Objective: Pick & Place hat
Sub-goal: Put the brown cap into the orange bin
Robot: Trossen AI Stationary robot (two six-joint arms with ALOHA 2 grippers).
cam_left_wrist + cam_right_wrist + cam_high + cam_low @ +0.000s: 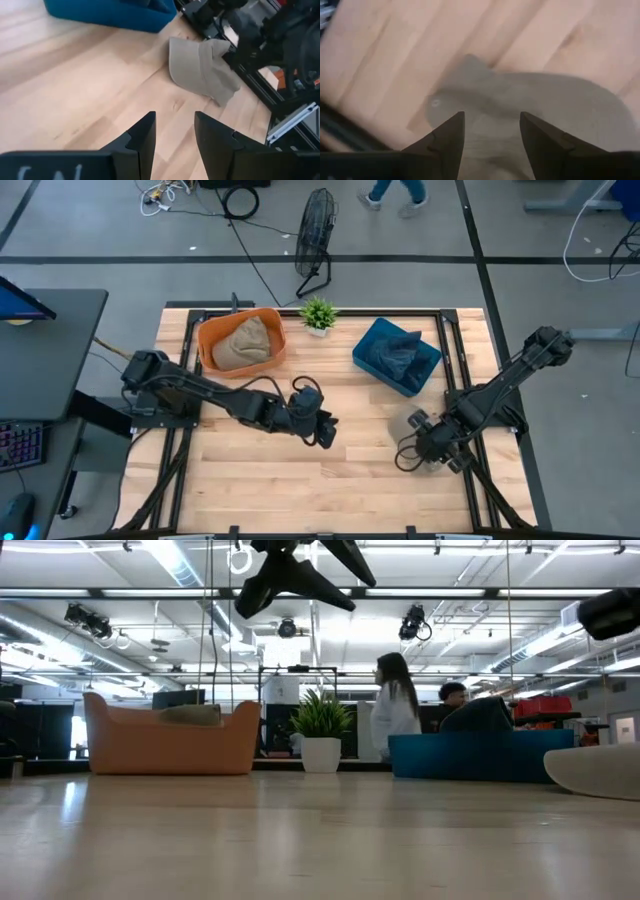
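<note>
A pale grey-beige hat (408, 423) lies flat on the table near its right side. It also shows in the left wrist view (200, 67) and, blurred, in the right wrist view (530, 107). Its brim edge (595, 770) rests on the wood in the low view. My right gripper (422, 448) (492, 117) hangs open just above the hat, fingers pointing down over its crown. My left gripper (327, 428) (175, 117) waits open above the table's middle, facing the hat.
At the table's far side stand an orange basket (240, 343) (170, 745) holding a beige hat and a blue basket (397, 355) (480, 755) holding a dark blue hat. A small potted plant (318, 313) stands between them. Bare wood lies toward the near edge. People stand behind the table.
</note>
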